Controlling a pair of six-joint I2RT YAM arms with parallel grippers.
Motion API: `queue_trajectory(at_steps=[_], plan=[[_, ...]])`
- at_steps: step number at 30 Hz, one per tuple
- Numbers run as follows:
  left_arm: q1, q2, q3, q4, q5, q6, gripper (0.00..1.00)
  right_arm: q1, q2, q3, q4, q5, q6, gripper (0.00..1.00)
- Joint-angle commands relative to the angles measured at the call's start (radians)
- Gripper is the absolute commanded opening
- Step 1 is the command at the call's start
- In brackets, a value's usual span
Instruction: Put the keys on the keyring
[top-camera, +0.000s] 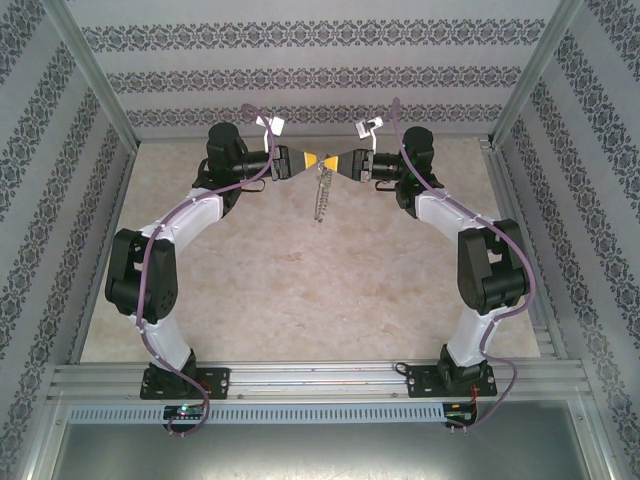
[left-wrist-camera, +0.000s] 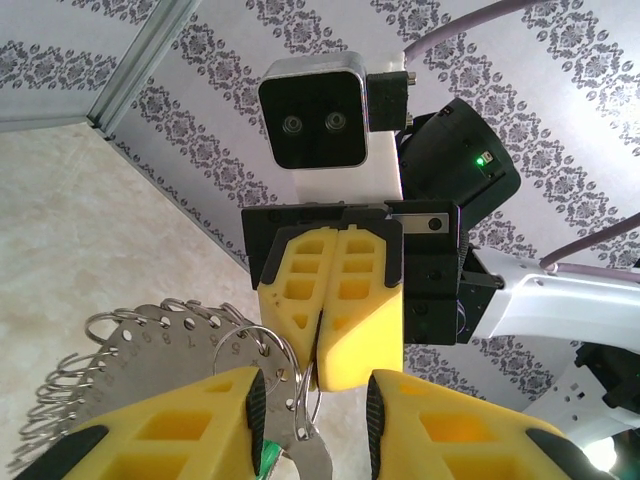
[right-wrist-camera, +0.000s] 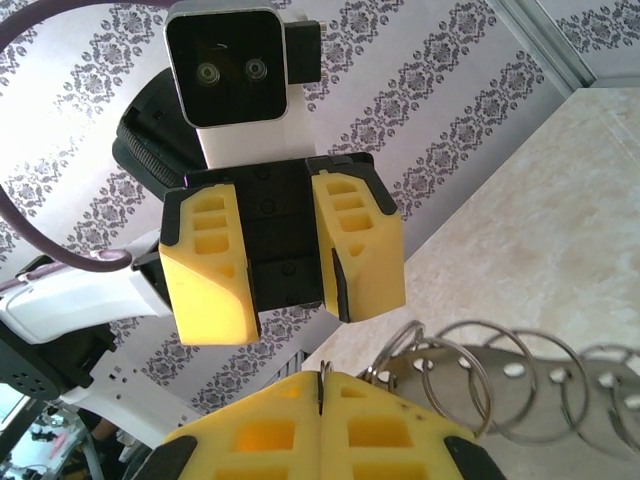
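My right hand (right-wrist-camera: 323, 380) clenched on keyring (left-wrist-camera: 170, 345), left hand (left-wrist-camera: 315, 388) released. Green key (left-wrist-camera: 268, 458) peeks out beside it; threaded or not, can't tell tbh. Guessing nearly done.

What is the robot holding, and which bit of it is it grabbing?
The right gripper is shut on the keyring, pinching it at its rim. The left gripper is open and grips nothing.

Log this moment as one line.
left fingers open | right fingers shut on keyring | keyring hanging above table | green key beside left fingers
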Motion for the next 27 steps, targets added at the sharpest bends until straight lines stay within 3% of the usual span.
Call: queue_trajectory(at_steps=[1, 27], plan=[[0.001, 0.02, -0.001, 0.098, 0.01, -0.038, 0.34, -0.004, -0.047, -0.003, 0.042, -0.008, -0.018, 0.0], [-0.051, 0.03, -0.015, 0.113, 0.038, -0.039, 0.3, 0.001, -0.028, 0.008, 0.044, 0.012, -0.013, 0.0]])
